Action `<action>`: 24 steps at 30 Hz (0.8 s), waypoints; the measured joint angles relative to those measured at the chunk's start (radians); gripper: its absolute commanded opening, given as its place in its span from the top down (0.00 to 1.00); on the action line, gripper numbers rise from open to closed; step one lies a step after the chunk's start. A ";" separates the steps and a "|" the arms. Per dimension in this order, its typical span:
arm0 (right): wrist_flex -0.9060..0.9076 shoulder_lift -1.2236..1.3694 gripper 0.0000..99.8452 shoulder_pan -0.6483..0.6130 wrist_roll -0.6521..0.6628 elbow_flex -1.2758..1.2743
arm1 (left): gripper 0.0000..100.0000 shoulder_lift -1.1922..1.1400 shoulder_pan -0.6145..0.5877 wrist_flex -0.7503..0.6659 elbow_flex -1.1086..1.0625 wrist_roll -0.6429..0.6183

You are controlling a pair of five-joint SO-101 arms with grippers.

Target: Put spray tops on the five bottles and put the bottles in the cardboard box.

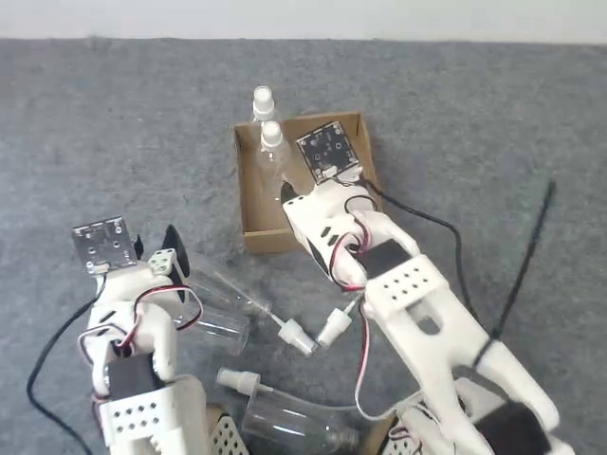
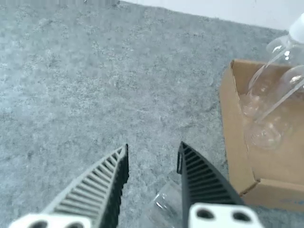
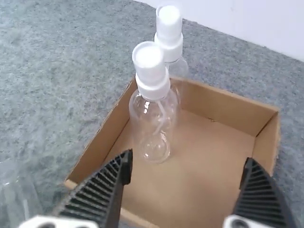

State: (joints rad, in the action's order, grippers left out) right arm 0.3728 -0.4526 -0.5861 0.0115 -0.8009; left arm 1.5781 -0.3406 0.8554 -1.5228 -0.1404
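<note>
Two clear bottles with white spray tops, one nearer (image 3: 152, 118) and one farther (image 3: 170, 42), stand upright along one wall of the cardboard box (image 1: 353, 128). My right gripper (image 3: 187, 161) hangs open over the box's bare floor, holding nothing. My left gripper (image 2: 154, 147) is open above the grey carpet, with the clear rim of a lying bottle (image 2: 164, 204) just under its fingers. In the high view that bottle (image 1: 228, 289) lies in front of the box with a spray top (image 1: 296, 336) at its end. A loose spray top (image 1: 334, 328) lies beside it.
Another bottle, uncapped (image 1: 294, 422), lies near the front between the arm bases. A further clear bottle (image 1: 216, 330) lies by the left arm. A black cable (image 1: 522, 275) runs along the right side. Grey carpet (image 1: 114, 123) is open at the far left.
</note>
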 measured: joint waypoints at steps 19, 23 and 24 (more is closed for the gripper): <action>0.575 -0.382 0.70 -0.146 -0.002 0.000 | 0.84 -0.002 -0.095 -0.080 -0.015 -0.002; 0.671 -0.450 0.70 -0.245 -0.002 0.000 | 0.84 -0.002 -0.097 -0.084 -0.015 -0.002; 0.692 -0.463 0.70 -0.267 -0.002 0.000 | 0.84 -0.002 -0.097 -0.086 -0.015 -0.002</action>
State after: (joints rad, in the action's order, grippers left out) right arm 1.0648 -0.9160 -0.8531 0.0100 -0.8009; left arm 1.5766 -0.4373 0.7695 -1.5382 -0.1419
